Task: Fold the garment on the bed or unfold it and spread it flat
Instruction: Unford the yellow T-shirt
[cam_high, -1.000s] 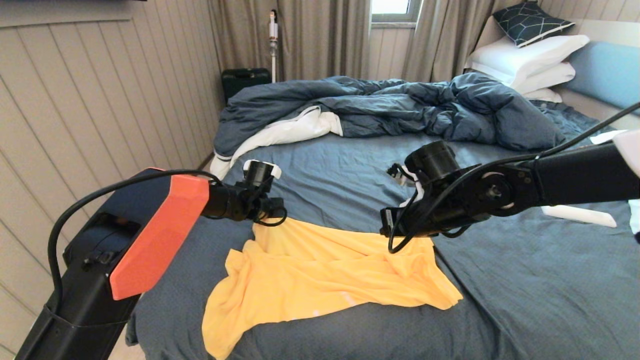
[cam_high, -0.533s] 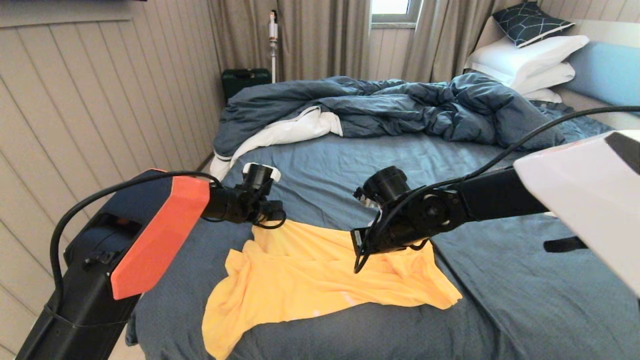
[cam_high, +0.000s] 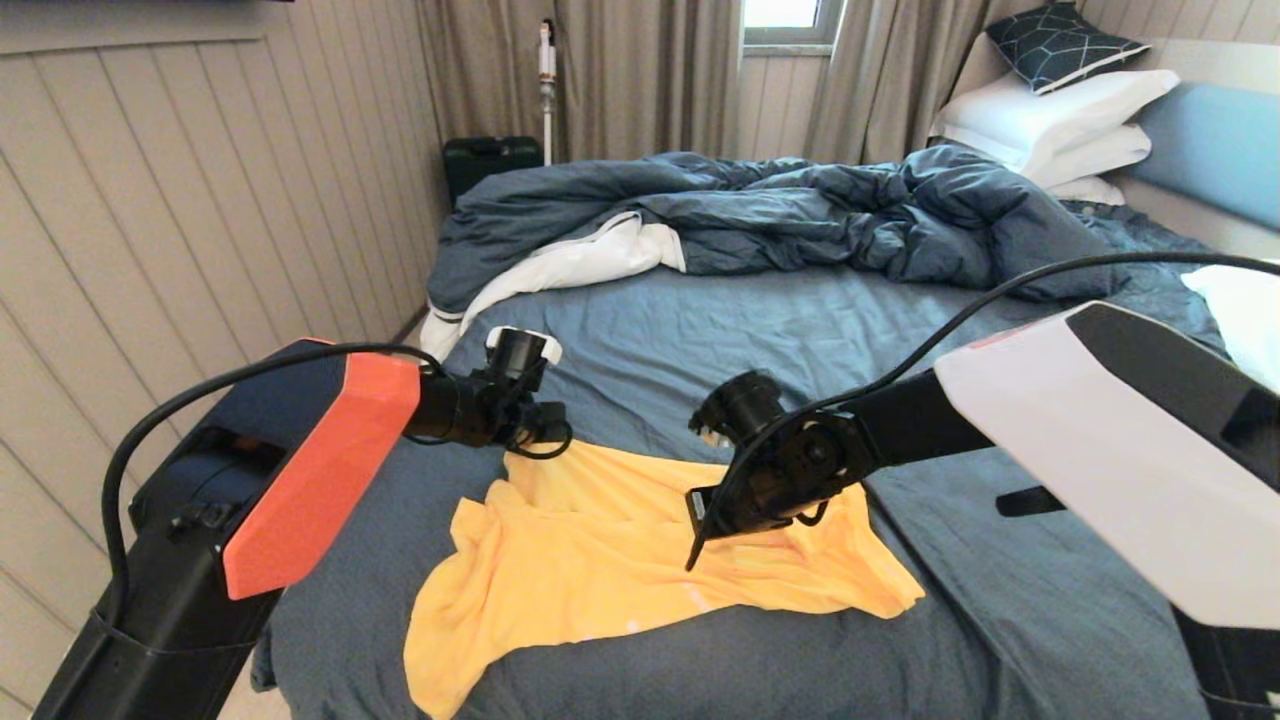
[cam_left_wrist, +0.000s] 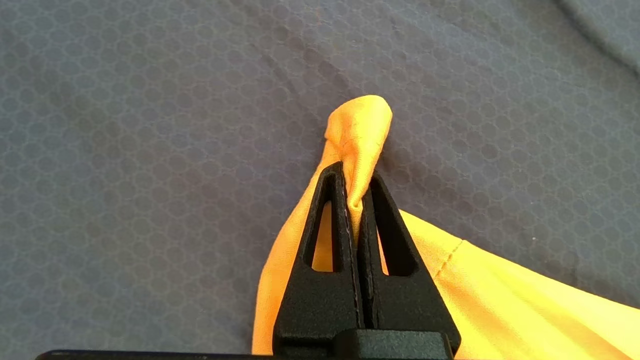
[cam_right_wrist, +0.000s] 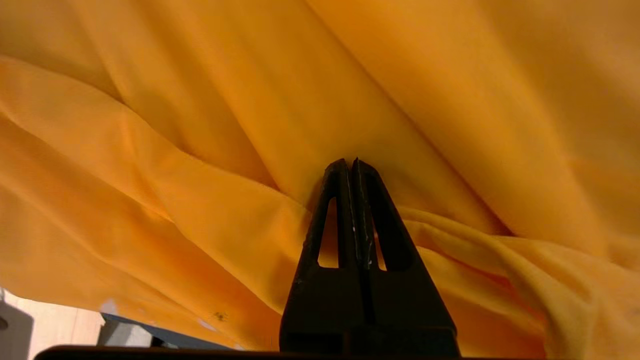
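The yellow-orange T-shirt (cam_high: 620, 560) lies rumpled across the near part of the bed's slate-blue sheet (cam_high: 680, 330), one end hanging over the near left edge. My left gripper (cam_high: 545, 428) is at the shirt's far left corner, shut on a pinched tip of the fabric (cam_left_wrist: 360, 130) just above the sheet (cam_left_wrist: 150, 150). My right gripper (cam_high: 705, 515) is over the shirt's middle, shut with nothing between its fingers. In the right wrist view its tips (cam_right_wrist: 352, 162) sit against folds of the shirt (cam_right_wrist: 200, 150).
A rumpled dark blue duvet (cam_high: 800, 210) with white underside lies across the far half of the bed. White pillows (cam_high: 1060, 120) and a light blue headboard (cam_high: 1210, 140) are at the far right. A panelled wall (cam_high: 200, 200) runs along the left, with a dark case (cam_high: 490, 160) beyond.
My right arm has swung left and lower, from the shirt's far right edge to over its middle. The left gripper holds the same corner and has not moved.
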